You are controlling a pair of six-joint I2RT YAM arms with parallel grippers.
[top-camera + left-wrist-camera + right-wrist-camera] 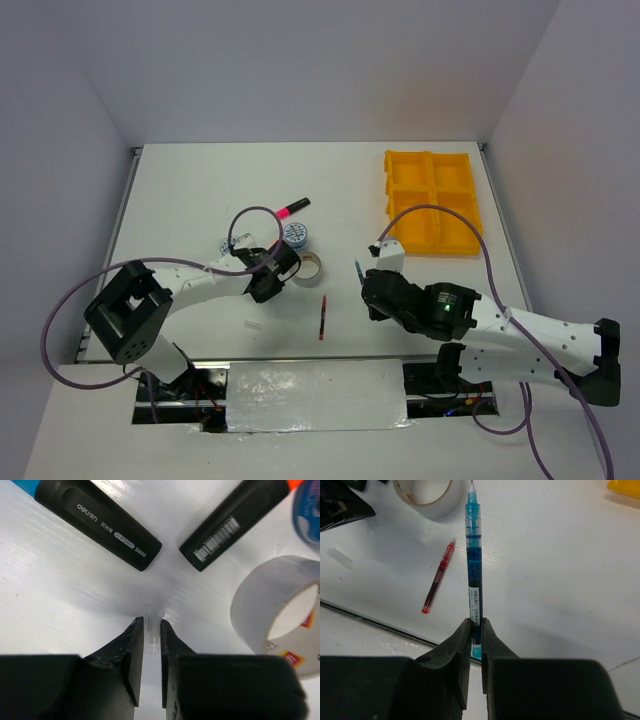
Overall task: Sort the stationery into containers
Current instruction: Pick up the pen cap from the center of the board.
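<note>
My right gripper (366, 280) (475, 623) is shut on a thin blue pen (473, 555), held near its end above the table, its tip pointing toward the back of the table, right of the silver tape ring (427, 495) (308, 266). A red pen (322, 317) (439, 575) lies on the table. My left gripper (281, 263) (152, 622) is low over the table, its jaws nearly together with a small clear piece of plastic between them. Just beyond it lie a blue-capped highlighter (95, 520), an orange-capped highlighter (235, 522) and the tape ring (280, 615). A pink-capped highlighter (290, 209) and two blue-white tape rolls (296, 236) (228, 246) lie nearby. The yellow tray (430, 200) stands at the far right.
A small clear cap (339, 558) lies on the table left of the red pen. A shiny strip (315, 395) runs along the near edge between the arm bases. Purple cables loop over both arms. White walls enclose the table on three sides.
</note>
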